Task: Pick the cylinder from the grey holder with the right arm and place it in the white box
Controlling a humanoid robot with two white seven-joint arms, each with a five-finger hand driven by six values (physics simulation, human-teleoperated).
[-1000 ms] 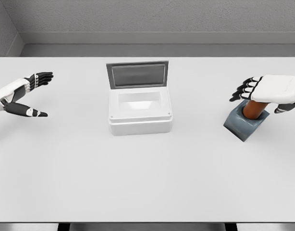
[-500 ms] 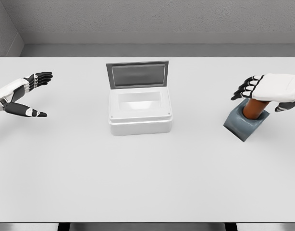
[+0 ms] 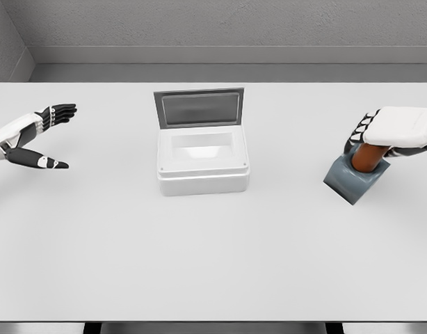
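A brown cylinder [image 3: 367, 158] stands upright in the grey holder [image 3: 348, 183] at the right side of the table. My right hand [image 3: 377, 147] sits on top of it, its black fingers [image 3: 355, 136] curled down the cylinder's left side and its thumb on the right, hiding the top. The white box [image 3: 203, 182] stands in the middle of the table with its grey lid [image 3: 199, 108] raised at the back. My left hand [image 3: 46, 138] hovers open at the far left, holding nothing.
The white table [image 3: 213, 264] stretches wide between the box and the holder. A grey wall runs behind the table's far edge.
The right hand's fingers, spread out to the left before, have curled down around the cylinder. The cylinder and holder have not moved. The left arm is still.
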